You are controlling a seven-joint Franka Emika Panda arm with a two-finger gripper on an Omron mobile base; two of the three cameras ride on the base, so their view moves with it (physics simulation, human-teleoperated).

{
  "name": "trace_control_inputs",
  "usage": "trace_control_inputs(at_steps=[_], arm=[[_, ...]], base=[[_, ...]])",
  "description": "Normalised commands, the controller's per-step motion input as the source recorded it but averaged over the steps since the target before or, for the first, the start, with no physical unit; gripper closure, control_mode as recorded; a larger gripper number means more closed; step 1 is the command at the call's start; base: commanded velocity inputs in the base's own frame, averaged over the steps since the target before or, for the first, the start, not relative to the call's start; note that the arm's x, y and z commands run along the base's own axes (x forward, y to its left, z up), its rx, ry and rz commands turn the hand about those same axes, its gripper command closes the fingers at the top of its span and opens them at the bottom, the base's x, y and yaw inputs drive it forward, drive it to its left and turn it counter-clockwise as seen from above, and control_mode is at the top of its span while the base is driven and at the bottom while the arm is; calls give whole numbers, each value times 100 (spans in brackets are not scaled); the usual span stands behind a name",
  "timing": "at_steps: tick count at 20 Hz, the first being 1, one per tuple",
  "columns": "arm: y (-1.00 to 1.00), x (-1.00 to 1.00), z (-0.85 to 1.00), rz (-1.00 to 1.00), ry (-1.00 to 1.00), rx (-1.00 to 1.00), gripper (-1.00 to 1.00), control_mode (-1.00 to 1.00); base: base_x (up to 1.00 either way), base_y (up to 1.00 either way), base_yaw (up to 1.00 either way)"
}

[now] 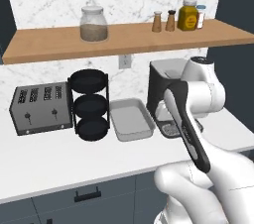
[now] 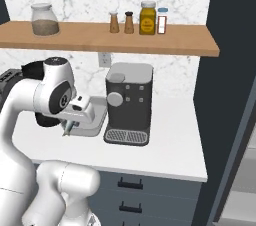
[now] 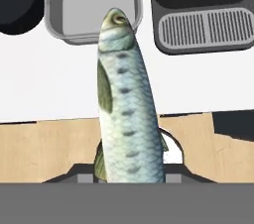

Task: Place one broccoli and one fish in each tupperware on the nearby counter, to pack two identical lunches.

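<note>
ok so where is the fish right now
The fish is held in the gripper, hanging over the counter's front edge in the hand view, its head reaching the near rim of the empty tupperware beside the coffee machine.

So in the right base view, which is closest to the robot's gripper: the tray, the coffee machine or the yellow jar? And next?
From the gripper, holding the fish:
1. Tupperware, right beside it.
2. Coffee machine, further right.
3. Yellow jar, up on the shelf.

the arm [image 1: 198, 94] is glossy white with rounded, bulbous segments. dark grey caps its joints, and a black strip runs along one link.
</note>
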Motion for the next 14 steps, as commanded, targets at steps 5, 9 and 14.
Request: trace_control_inputs(at_steps=[5, 9, 14], arm=[[56, 80, -49, 0, 5, 0, 100, -100], [44, 100, -59, -2, 1, 0, 100, -100], [31, 100, -8, -11, 9, 0, 100, -100]], base=[[0, 0, 0], [0, 0, 0], [0, 0, 0]])
